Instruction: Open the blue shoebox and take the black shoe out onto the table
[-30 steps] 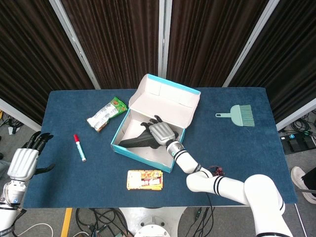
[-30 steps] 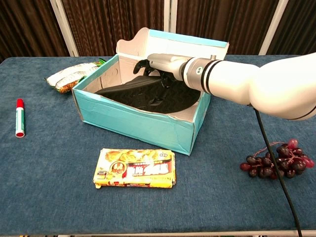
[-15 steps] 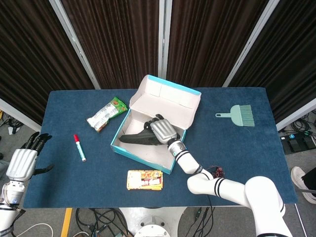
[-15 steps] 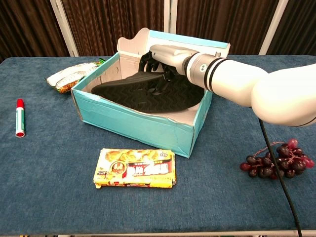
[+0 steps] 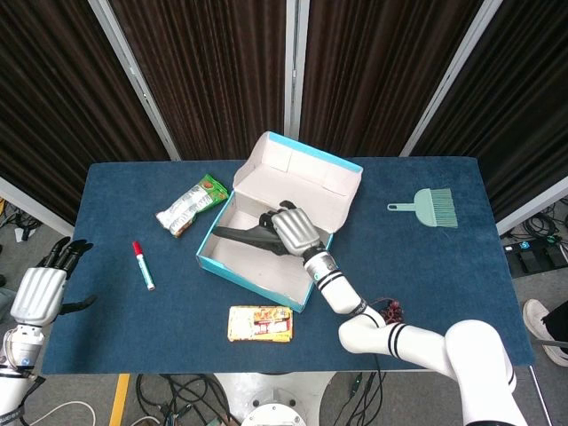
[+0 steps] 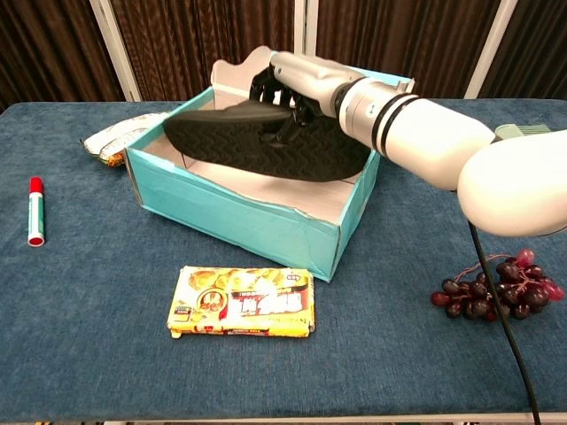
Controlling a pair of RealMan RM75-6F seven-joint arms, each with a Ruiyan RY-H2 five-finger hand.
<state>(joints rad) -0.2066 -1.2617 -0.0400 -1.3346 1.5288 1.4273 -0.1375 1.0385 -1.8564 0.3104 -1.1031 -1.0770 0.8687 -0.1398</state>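
The blue shoebox (image 5: 251, 277) (image 6: 230, 217) stands open mid-table, its lid (image 5: 302, 169) tipped up at the back. My right hand (image 5: 295, 230) (image 6: 297, 81) grips the black shoe (image 5: 241, 235) (image 6: 257, 142), which hangs on its side, sole to the front, at rim height over the box, toe pointing left. My left hand (image 5: 40, 290) hovers off the table's left edge with its fingers apart, holding nothing; only the head view shows it.
A red marker (image 5: 143, 264) (image 6: 35, 211) lies to the left, a green snack bag (image 5: 192, 204) (image 6: 124, 137) behind it. A yellow snack packet (image 5: 260, 323) (image 6: 241, 301) lies in front of the box, grapes (image 6: 496, 288) to the right. A teal brush (image 5: 429, 207) sits at far right.
My right hand has lifted the black shoe from the box floor up to about rim height. The box shifted slightly. The left hand stayed still.
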